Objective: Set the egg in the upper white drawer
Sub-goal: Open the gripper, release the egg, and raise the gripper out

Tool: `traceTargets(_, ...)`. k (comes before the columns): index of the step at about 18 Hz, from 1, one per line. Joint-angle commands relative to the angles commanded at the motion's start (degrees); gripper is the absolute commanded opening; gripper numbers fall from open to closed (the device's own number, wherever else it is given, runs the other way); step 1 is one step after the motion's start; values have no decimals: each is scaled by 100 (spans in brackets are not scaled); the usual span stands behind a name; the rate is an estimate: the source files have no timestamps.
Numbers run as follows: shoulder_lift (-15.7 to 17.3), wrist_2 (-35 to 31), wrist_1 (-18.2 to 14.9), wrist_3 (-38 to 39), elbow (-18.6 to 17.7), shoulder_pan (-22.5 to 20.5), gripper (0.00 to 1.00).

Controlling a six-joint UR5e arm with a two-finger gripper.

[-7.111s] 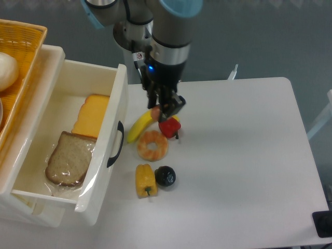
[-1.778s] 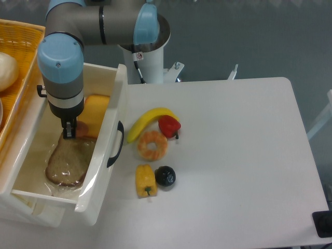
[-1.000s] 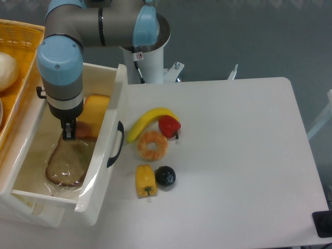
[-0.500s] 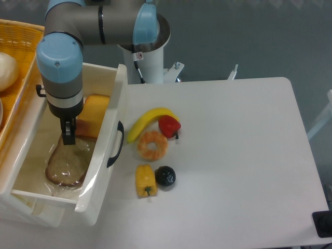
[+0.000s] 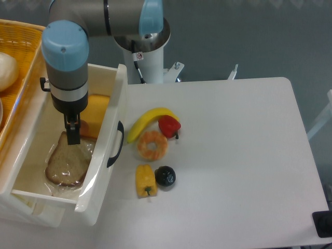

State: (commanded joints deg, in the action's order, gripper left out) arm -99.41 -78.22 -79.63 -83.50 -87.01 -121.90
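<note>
From the one fixed camera we see the gripper (image 5: 73, 136) hanging over the inside of the upper white drawer (image 5: 115, 111), its dark fingers pointing down at the top edge of the bread slice (image 5: 67, 165) just below it. Half a second ago the tool sat a little lower and further left; now the wrist has come up and shifted slightly toward the drawer's front panel. Earlier a brownish-orange patch showed right beside the fingertips; now we cannot make out the egg at all. It may lie hidden under the fingers, between the bread and the orange cheese slice (image 5: 92, 115) just behind the tool, or it may still be pinched between them. The fingers read as one narrow dark bar from this angle, so we cannot tell whether they are apart or together.

We judge that the rise means the drop has probably been made and the arm is pulling out, which would leave the task nearly finished, but the view does not confirm it.

Well off to the tool's right, on the table (image 5: 233, 155), lie the banana (image 5: 148, 120), red pepper (image 5: 169, 126), donut (image 5: 152, 145), yellow pepper (image 5: 145, 180) and black ball (image 5: 165, 176), none of them disturbed.
</note>
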Motion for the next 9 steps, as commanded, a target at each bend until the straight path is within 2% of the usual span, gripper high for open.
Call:
traceTargets(3,150,26,0,78,-9,-141,100)
traceTargets(9,361,70,79,1211,-53,-282,100)
